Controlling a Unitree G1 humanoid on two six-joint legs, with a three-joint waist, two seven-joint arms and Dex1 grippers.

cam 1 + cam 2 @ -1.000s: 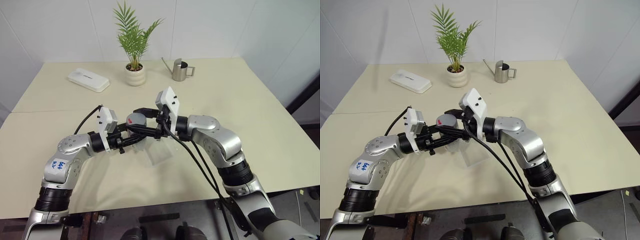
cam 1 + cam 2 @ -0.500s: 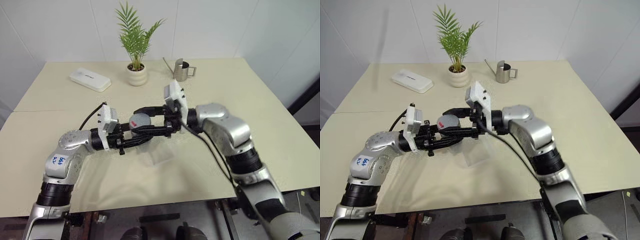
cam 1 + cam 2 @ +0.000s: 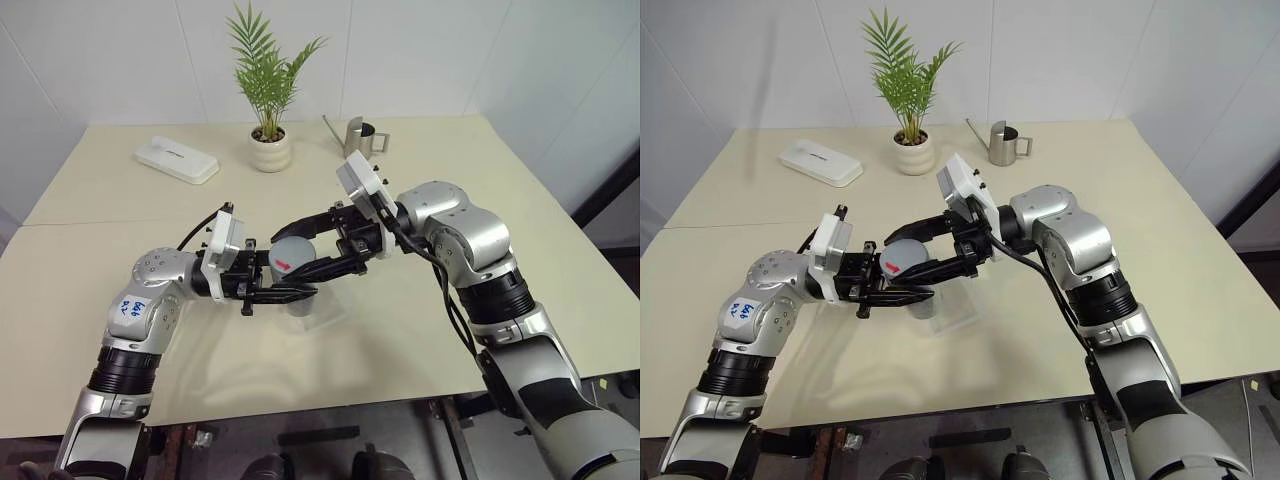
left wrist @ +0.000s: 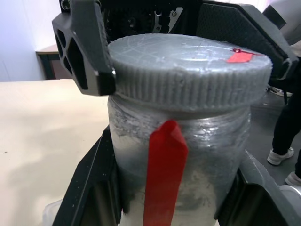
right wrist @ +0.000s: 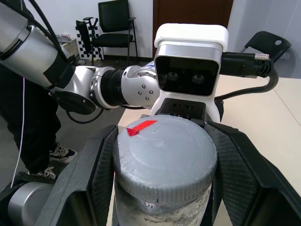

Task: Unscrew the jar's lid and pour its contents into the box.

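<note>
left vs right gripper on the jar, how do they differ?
The left gripper clamps the jar body from the robot's left; the right gripper straddles the lid from its right, one finger near the rim. Left is shut on the jar; right's contact is unclear. Both point roughly level, toward each other.

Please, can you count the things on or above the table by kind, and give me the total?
Jar, held above the table: 1
Lid, on the jar: 1
Clear box: 1
White case: 1
Potted plant: 1
Steel watering can: 1
Total: 6
</note>
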